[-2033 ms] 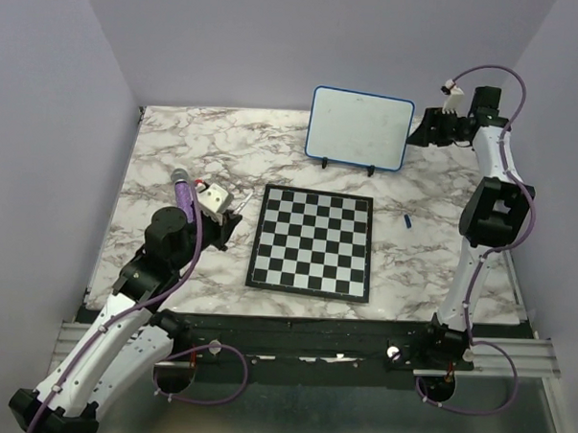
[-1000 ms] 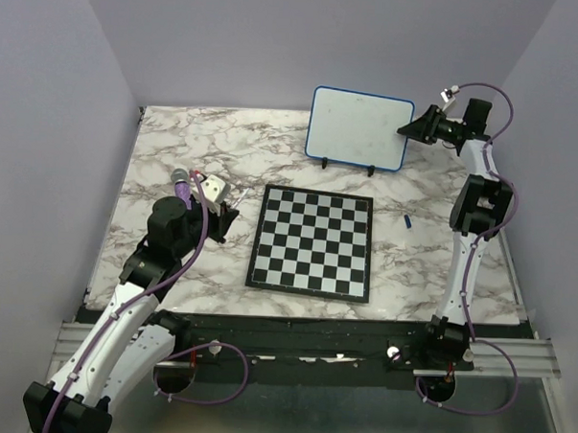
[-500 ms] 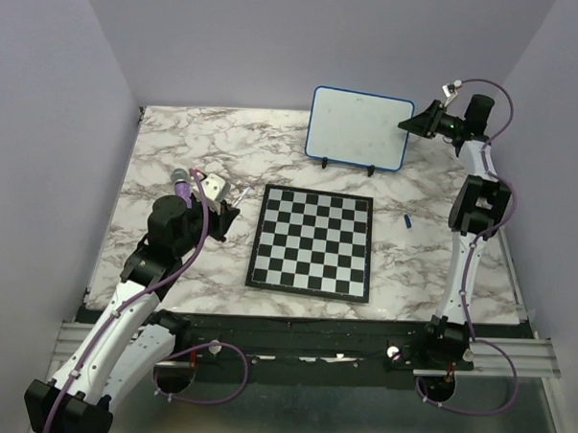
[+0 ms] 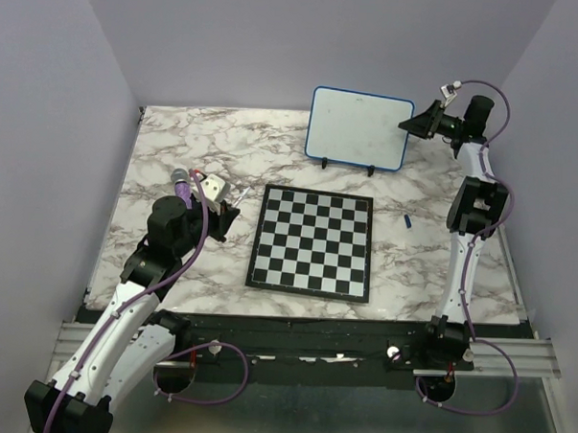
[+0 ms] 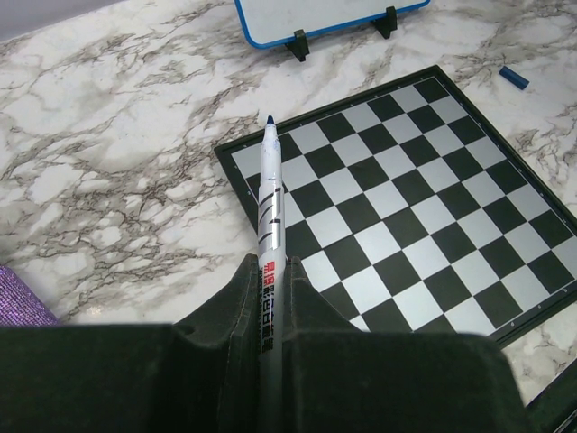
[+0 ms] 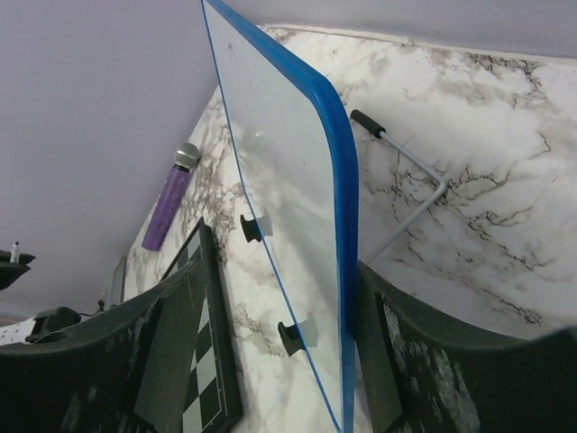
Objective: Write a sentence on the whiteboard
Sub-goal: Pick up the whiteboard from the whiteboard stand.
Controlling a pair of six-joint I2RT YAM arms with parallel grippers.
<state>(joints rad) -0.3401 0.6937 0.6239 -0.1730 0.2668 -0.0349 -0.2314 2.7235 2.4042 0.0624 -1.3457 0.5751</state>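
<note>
The whiteboard (image 4: 359, 128) stands upright on small black feet at the back of the table, and its face looks blank with no sentence showing. My right gripper (image 4: 409, 125) is open at the board's upper right edge. In the right wrist view the jaws straddle the blue rim (image 6: 343, 225), with the right finger (image 6: 433, 379) close against it and my gripper (image 6: 297, 361) not shut. My left gripper (image 4: 224, 214) is shut on a white marker (image 5: 270, 198), its blue tip pointing toward the chessboard. The board's lower edge shows in the left wrist view (image 5: 306, 13).
A black-and-white chessboard (image 4: 313, 241) lies flat at the table's middle and also shows in the left wrist view (image 5: 406, 207). A small blue marker cap (image 4: 407, 221) lies right of it. A wire stand (image 6: 410, 176) props the whiteboard from behind.
My right gripper has swung left to the whiteboard's upper right edge and is still moving slowly there. My left arm shifted slightly with the marker.
</note>
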